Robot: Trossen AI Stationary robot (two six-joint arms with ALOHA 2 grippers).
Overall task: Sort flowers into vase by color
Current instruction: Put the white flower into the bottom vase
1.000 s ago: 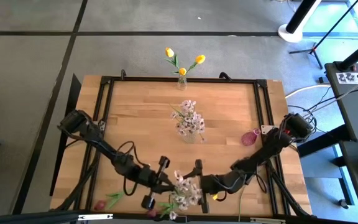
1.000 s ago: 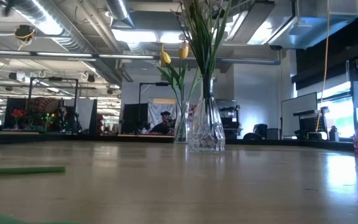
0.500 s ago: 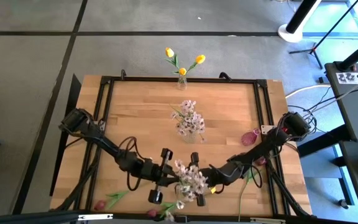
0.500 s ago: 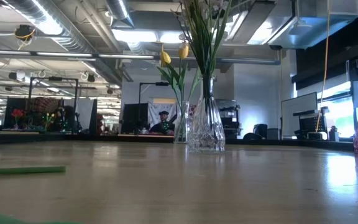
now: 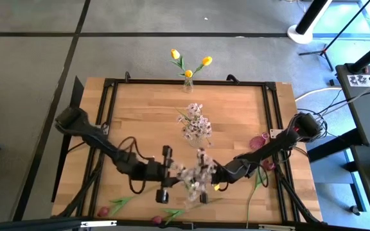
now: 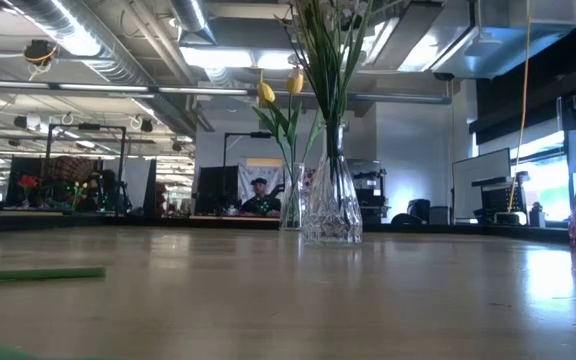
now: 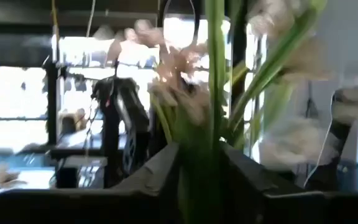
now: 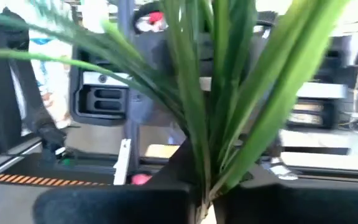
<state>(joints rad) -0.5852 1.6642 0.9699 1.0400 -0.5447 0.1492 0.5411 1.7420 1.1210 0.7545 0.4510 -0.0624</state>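
Left gripper [image 5: 172, 172] letting go of white spray [image 5: 194, 174] near table's [image 5: 146, 115] front edge; right gripper [image 5: 208, 174] clamped on same stems from the other side. Farther back, clear vase [image 5: 196, 136] with white sprays, then yellow tulips [image 5: 188, 66]. Pink vase [image 5: 259, 142] at right.

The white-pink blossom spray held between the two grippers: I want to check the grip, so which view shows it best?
The left wrist view: the white-pink blossom spray rises from between that gripper's fingers, stems being let go. The high view shows it small, between both grippers. The right wrist view shows only green stems. The low view misses it.
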